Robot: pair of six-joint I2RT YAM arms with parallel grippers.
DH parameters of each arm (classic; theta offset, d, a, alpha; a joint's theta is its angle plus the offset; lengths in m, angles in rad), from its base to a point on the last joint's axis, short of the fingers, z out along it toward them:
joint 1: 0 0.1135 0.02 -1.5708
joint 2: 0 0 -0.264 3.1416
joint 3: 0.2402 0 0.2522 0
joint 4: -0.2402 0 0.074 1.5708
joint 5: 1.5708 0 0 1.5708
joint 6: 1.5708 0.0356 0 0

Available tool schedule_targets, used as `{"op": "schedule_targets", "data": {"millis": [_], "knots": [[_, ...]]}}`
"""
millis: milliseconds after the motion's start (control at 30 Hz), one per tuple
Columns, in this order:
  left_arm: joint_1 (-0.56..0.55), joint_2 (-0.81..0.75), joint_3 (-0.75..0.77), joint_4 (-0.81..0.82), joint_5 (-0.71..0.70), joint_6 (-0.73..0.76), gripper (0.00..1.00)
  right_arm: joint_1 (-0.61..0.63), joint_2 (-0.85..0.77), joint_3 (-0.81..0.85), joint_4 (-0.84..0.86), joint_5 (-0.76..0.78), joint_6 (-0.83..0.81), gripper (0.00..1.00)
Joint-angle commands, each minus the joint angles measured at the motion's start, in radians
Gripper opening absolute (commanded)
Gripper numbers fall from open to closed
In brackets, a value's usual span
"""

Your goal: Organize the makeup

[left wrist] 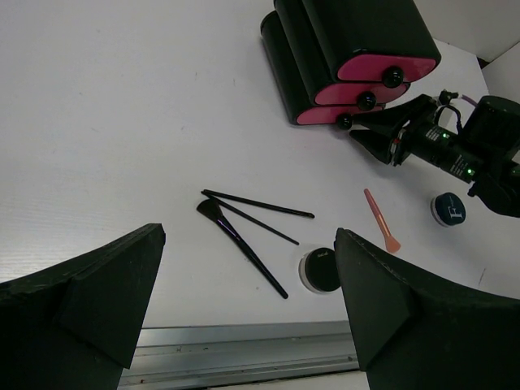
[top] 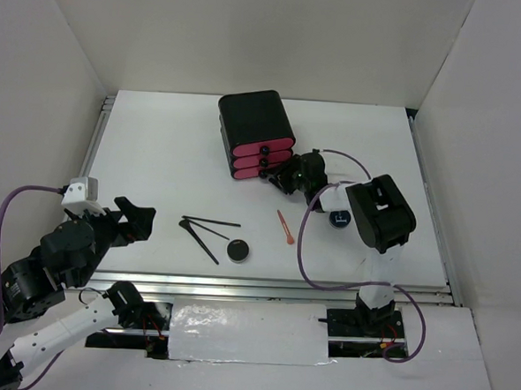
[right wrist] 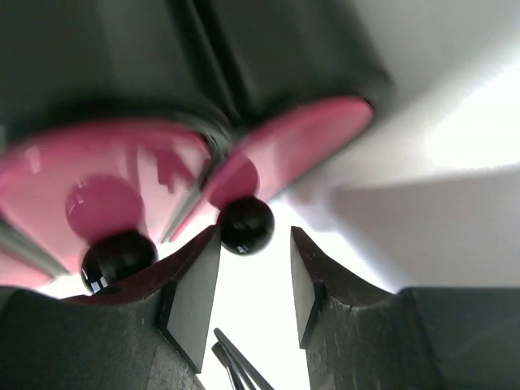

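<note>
Three thin black brushes (top: pixel 207 230) lie on the white table, with a round black compact (top: pixel 238 249) to their right. An orange-pink stick (top: pixel 284 228) and a dark blue round jar (top: pixel 339 219) lie further right. The left wrist view shows the brushes (left wrist: pixel 244 236), compact (left wrist: pixel 321 270), stick (left wrist: pixel 381 220) and jar (left wrist: pixel 449 209). My left gripper (top: pixel 140 219) is open and empty, left of the brushes. My right gripper (right wrist: pixel 254 240) is open at the black chest's (top: pixel 254 124) pink drawers. A black drawer knob (right wrist: pixel 244 225) sits between its fingertips, against the left one. No clear tube or bottle is in view.
The chest stands at the back middle of the table, with three pink drawers (left wrist: pixel 382 69) stacked and facing the right arm (top: pixel 379 211). A second knob (right wrist: pixel 119 256) shows left of the right gripper. White walls enclose the table; a metal rail (top: pixel 264 288) runs along its near edge.
</note>
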Motion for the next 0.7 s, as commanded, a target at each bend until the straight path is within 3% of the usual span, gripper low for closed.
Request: {"op": "schedule_targets", "data": {"millis": [0, 267, 367, 500, 667], "knots": [[-0.006, 0.003, -0.003, 0.046, 0.01, 0.023, 0.99, -0.005, -0.094, -0.095, 0.122, -0.004, 0.01, 0.47], [-0.005, 0.019, -0.001, 0.043, 0.006, 0.017, 0.99, -0.006, -0.331, -0.194, 0.026, 0.016, -0.071, 0.5], [-0.005, 0.022, 0.0, 0.037, 0.0, 0.01, 0.99, -0.006, -0.413, -0.248, 0.024, -0.003, -0.108, 0.56], [-0.005, 0.022, 0.002, 0.032, -0.005, 0.006, 0.99, -0.006, -0.482, -0.28, 0.018, -0.09, -0.122, 1.0], [-0.005, 0.023, 0.003, 0.026, -0.016, -0.003, 0.99, -0.005, -0.491, -0.217, 0.011, -0.136, -0.114, 1.0]]}}
